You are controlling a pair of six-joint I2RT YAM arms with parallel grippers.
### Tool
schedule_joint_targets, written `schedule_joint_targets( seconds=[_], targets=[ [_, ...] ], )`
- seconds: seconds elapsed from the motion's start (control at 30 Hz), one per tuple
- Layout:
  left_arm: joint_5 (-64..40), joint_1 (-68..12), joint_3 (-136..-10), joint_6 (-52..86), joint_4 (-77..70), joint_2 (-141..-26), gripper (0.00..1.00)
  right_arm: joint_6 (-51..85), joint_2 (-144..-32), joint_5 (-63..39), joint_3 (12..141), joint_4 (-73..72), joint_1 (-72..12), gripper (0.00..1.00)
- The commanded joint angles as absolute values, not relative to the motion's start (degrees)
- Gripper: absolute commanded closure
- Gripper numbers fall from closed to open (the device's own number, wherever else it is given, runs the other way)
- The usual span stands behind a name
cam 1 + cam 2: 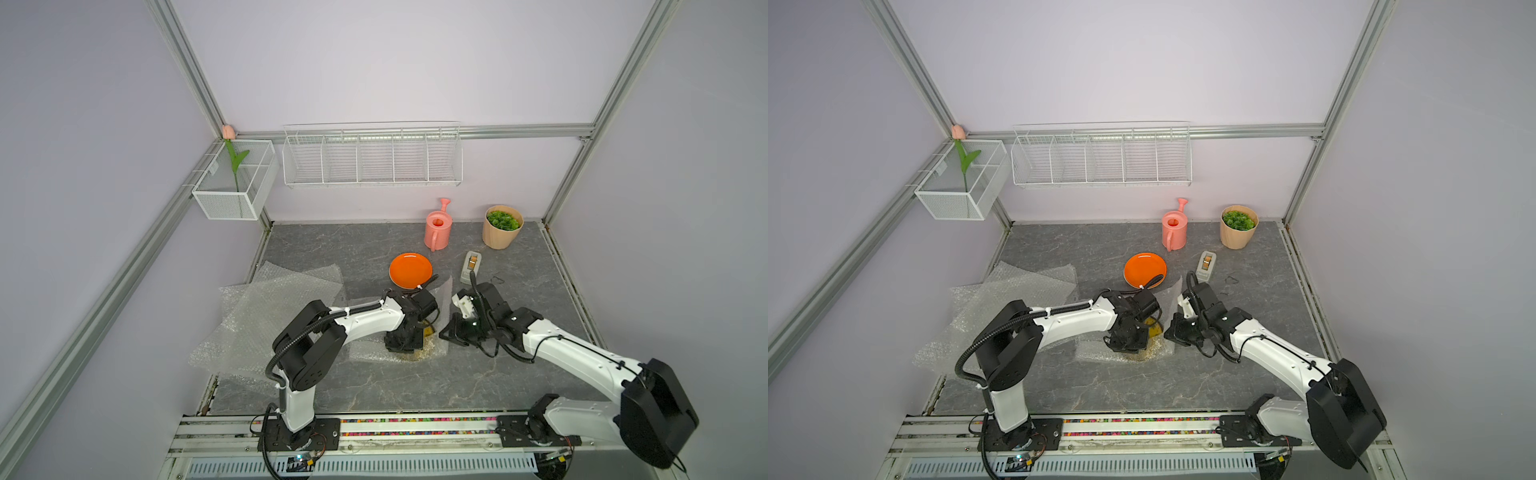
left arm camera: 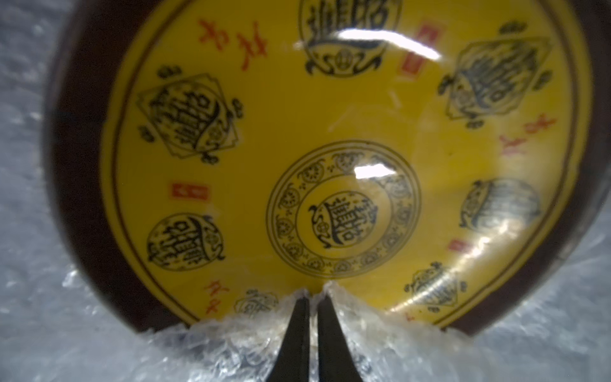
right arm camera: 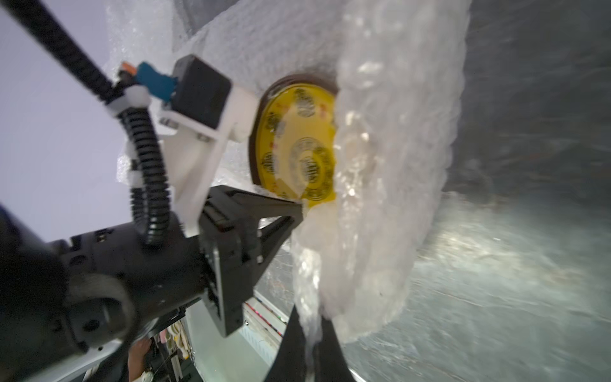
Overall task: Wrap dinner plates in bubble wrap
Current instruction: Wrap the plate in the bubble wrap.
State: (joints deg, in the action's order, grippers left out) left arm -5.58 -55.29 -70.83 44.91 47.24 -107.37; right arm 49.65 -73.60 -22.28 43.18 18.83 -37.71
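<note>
Where the grey, marble-veined worktop spreads flat between the frame rails, its near strip and right side lie bare, with plenty of room. Loose sheets of whitish, fine-bubbled plastic overlap in a rumpled heap on the left, spilling past that edge. Another bubble wrap sheet lies mid-worktop under the yellow plate, its right side lifted into a standing flap beside the plate. That plate is round and glossy, with dark seal-like motifs, small red marks and a dark rim. A plain, shiny orange plate sits unwrapped just behind both arms. The left end effector has its fingers almost together, pinching the sheet's crinkled edge where it laps over the yellow plate's rim. The right end effector is clamped tight on the raised flap's edge, near the plate without touching it. A small tape dispenser lies behind the right arm.
</note>
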Motion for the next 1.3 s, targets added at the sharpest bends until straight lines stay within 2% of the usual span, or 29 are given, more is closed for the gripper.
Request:
schedule_joint_targets(
  seconds=[0.0,0.3,0.43,0.63,0.83,1.07,1.27],
  targets=[
    [-8.8,-55.2,-68.2,46.8,42.0,-108.4,0.92,55.7,-79.1,-23.8,43.2,11.7,-41.1,0.93],
    [-14.2,-52.1,-58.0,53.9,28.3,-102.4,0.96,63.2,-92.6,-29.2,41.0,-8.8,-43.9,0.93],
    [-14.1,-51.7,-57.1,54.6,27.4,-101.7,0.98,65.7,-97.5,-32.2,41.2,-14.9,-44.8,0.93],
    [-12.4,-51.5,-56.6,55.6,28.0,-99.3,0.99,65.5,-101.6,-30.9,41.0,-9.2,-44.8,0.93],
    [-9.4,-50.6,-61.5,54.2,33.1,-94.7,0.99,64.2,-102.3,-29.9,40.6,-5.9,-44.8,0.93],
    [-10.5,-50.5,-69.9,51.8,33.3,-100.0,1.00,64.1,-102.0,-29.8,40.8,-6.0,-44.8,0.93],
    [-8.4,-50.4,-71.1,51.3,35.7,-104.4,1.00,64.2,-100.7,-29.4,40.4,-5.7,-44.8,0.93]
  ],
)
